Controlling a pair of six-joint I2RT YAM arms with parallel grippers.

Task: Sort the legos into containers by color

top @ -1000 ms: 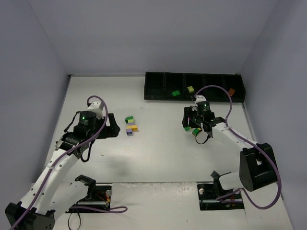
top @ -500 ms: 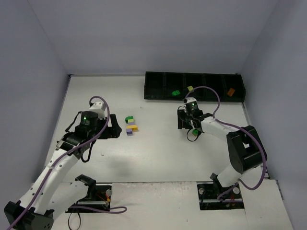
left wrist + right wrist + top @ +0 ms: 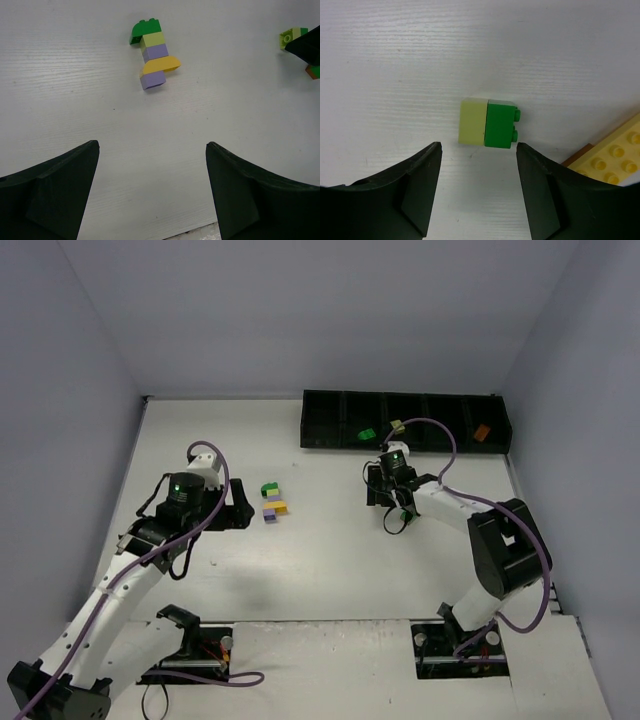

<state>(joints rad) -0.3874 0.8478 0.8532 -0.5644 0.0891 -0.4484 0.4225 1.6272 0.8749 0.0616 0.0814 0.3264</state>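
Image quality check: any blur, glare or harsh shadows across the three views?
Top external: soft even light, no glare, bricks in the tray small but distinct. Left wrist: brick stack sharp, fingers near-black with little detail. Right wrist: lime-and-green pair crisp, studs and table grain readable.

One tray, five compartments, three bricks inside; one five-brick stack; one two-brick pair

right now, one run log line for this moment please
left end effector open, mixed brick stack ahead | right end effector open over lime-and-green pair | tray partly filled
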